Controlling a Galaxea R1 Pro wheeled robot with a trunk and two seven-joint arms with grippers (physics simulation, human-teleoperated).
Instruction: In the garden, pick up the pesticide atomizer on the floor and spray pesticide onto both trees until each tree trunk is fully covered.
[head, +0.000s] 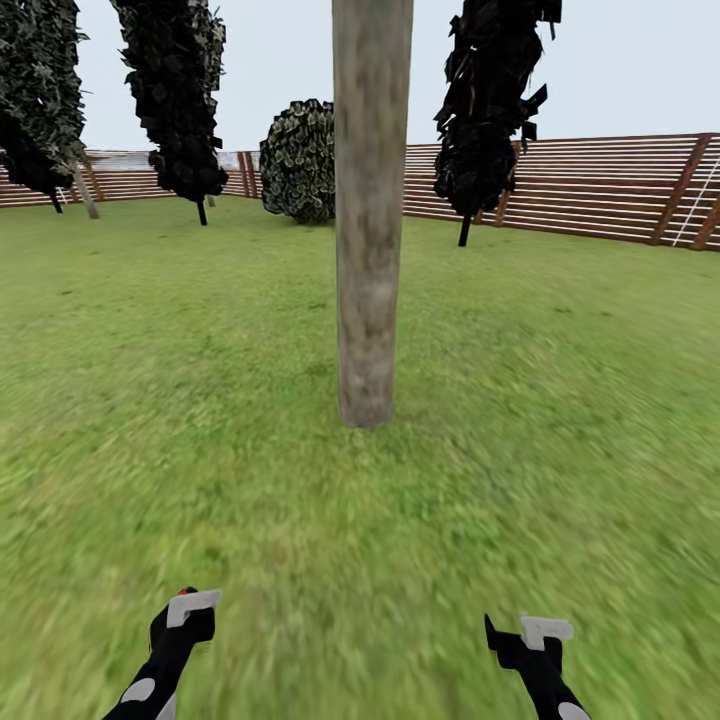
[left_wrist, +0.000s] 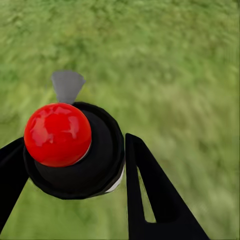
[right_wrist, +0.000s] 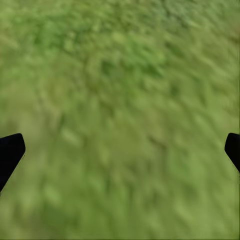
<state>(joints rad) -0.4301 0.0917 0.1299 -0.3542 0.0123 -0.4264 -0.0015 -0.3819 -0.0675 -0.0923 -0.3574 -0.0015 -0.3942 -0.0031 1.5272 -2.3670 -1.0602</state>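
Note:
A thick tree trunk (head: 370, 250) of mottled grey-tan bark rises from the garden grass straight ahead, its crown above the view. No pesticide specks show on the bark. My left gripper (head: 185, 625) is low at the left, shut on the pesticide atomizer (head: 192, 603). In the left wrist view the atomizer (left_wrist: 57, 132) is a black round body with a glossy red top and a grey nozzle, held between the black fingers (left_wrist: 150, 190) of the left gripper (left_wrist: 75, 150). My right gripper (head: 530, 640) hangs open and empty over the grass, its fingertips (right_wrist: 10, 150) wide apart.
A brown slat fence (head: 580, 185) rings the lawn (head: 560, 400). Dark columnar trees (head: 490, 110) and a broad dark bush (head: 300, 160) stand near the fence. A pale leaning trunk (head: 85, 190) shows far off at the left. Grass lies between me and the near trunk.

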